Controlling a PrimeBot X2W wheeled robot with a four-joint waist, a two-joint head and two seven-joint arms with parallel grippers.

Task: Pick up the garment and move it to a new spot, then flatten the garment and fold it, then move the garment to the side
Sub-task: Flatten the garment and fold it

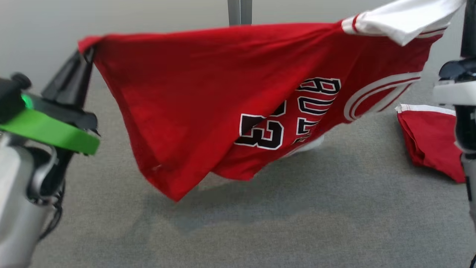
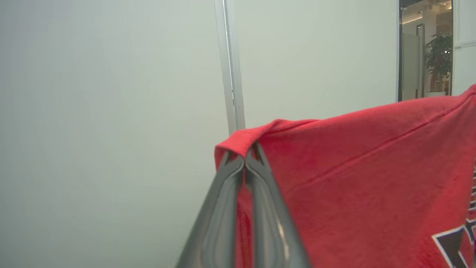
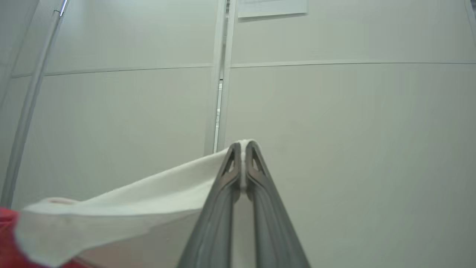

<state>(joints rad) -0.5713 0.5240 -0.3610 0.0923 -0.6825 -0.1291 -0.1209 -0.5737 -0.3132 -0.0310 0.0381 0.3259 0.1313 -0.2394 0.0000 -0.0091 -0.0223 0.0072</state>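
Note:
A red jersey point(image 1: 208, 104) with black-and-white lettering and the number 23 hangs stretched out in the air over the grey surface point(image 1: 297, 223). My left gripper point(image 1: 88, 52) is shut on its red corner at the upper left; the left wrist view shows the fingers pinched on that red edge point(image 2: 243, 152). In the right wrist view my right gripper point(image 3: 241, 149) is shut on a white sleeve point(image 3: 130, 201). That white sleeve point(image 1: 401, 18) rises to the upper right in the head view. The jersey's lower corner point(image 1: 178, 193) hangs close above the surface.
A red piece of cloth with white trim point(image 1: 431, 141) lies on the surface at the right, beside my right arm point(image 1: 455, 89); whether it belongs to the jersey I cannot tell. A pale wall with a metal post point(image 1: 240, 11) stands behind.

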